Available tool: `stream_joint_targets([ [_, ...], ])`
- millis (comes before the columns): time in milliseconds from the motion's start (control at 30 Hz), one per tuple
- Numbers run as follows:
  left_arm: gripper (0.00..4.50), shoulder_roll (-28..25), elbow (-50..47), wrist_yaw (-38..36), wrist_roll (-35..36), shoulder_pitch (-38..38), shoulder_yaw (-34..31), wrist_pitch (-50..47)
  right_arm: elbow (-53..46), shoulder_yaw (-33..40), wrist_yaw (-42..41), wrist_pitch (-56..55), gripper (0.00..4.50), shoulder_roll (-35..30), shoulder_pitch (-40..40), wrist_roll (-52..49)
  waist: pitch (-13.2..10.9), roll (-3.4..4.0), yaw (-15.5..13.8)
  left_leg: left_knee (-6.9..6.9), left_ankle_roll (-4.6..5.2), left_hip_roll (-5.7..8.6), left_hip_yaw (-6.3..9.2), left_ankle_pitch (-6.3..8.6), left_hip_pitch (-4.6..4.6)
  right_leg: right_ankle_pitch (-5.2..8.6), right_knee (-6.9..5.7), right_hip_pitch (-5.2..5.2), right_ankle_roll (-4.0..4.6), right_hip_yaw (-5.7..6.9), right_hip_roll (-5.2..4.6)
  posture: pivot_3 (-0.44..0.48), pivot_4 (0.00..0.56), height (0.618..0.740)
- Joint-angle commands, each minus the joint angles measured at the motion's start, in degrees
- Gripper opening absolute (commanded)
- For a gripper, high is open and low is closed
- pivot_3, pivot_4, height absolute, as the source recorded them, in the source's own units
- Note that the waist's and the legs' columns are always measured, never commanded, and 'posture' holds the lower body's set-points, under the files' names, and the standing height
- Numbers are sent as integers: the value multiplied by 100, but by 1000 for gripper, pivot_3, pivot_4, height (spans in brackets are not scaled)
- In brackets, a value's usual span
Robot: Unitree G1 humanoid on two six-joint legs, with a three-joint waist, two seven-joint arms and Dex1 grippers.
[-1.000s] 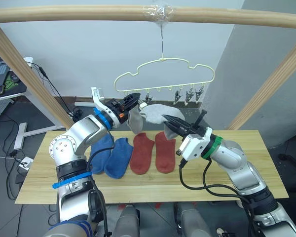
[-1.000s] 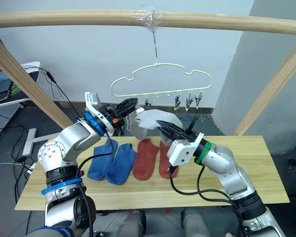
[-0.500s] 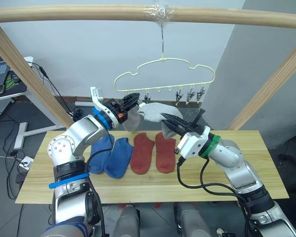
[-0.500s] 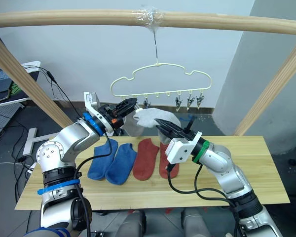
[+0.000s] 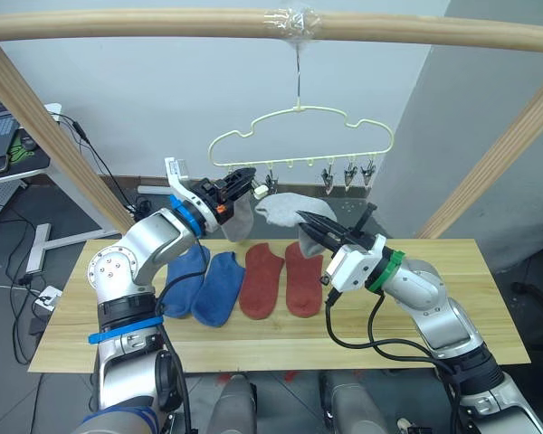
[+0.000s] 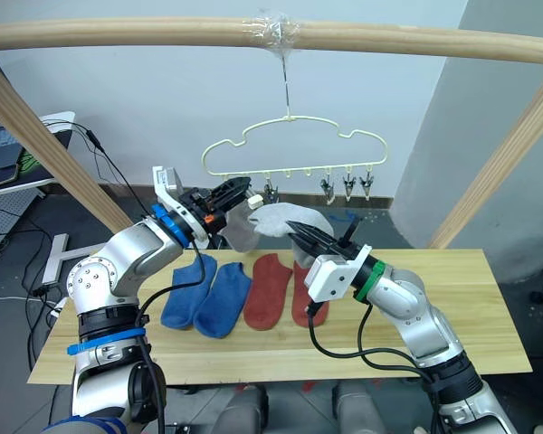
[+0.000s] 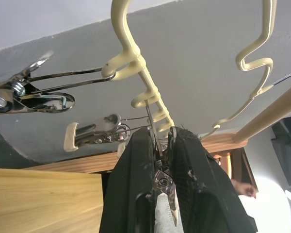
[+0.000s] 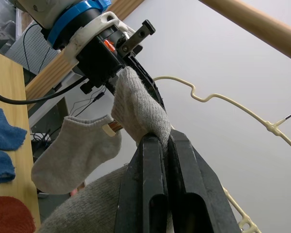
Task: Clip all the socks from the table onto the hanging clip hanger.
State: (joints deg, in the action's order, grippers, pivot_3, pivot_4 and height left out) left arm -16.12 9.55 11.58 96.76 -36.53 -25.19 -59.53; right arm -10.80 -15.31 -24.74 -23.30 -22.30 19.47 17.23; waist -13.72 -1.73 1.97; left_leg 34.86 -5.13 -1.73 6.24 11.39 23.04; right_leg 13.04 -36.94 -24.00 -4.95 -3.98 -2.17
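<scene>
Left hand (image 5: pixel 245 178): fingers (image 7: pixel 136 179) pressed together on a metal clip (image 7: pixel 164 187) of the clip hanger (image 5: pixel 300 136), raised just under the hanger's left end.
Right hand (image 5: pixel 315 224): fingers (image 8: pixel 153 194) clamped on a light grey sock (image 5: pixel 290 208), lifted above the tabletop (image 5: pixel 416 298).
Held sock: stretches from the right hand toward the left hand's fingertips, just short of them.
Second grey sock (image 8: pixel 75 153): hangs just beyond the left hand, below the hanger's clip row.
Free clips (image 5: pixel 348 174): hang above the right hand, apart from it.
Red socks (image 5: pixel 281 278): flat on the tabletop below both hands.
Blue socks (image 5: pixel 204 282): flat beside the red pair, under the left arm.
</scene>
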Motion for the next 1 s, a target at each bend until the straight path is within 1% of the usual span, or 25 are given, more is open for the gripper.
stream_joint_targets([
  [33, 233, -51, -168, -111, 230, -4, 56, 5, -38, 47, 123, -66, 24, 90, 125, -2, 0, 0, 0, 0, 0, 0, 0, 0, 0, 1, 0, 0, 2, 0, 0, 0, 226, 740],
  [500, 233, -117, -186, -93, 422, 9, 128, 51, 48, 9, 209, -63, 24, 187, 203, 49, -3, -2, 0, -1, 0, 0, 0, 0, 1, 10, 1, -2, 17, 0, 0, -5, 235, 740],
  [1000, 233, -188, -376, -291, 362, 56, 167, 72, 307, -85, 221, -118, 24, 329, 331, 175, -15, -16, 0, -5, 0, 0, 0, 0, 3, 13, 3, -5, 21, 0, 0, 0, 234, 740],
])
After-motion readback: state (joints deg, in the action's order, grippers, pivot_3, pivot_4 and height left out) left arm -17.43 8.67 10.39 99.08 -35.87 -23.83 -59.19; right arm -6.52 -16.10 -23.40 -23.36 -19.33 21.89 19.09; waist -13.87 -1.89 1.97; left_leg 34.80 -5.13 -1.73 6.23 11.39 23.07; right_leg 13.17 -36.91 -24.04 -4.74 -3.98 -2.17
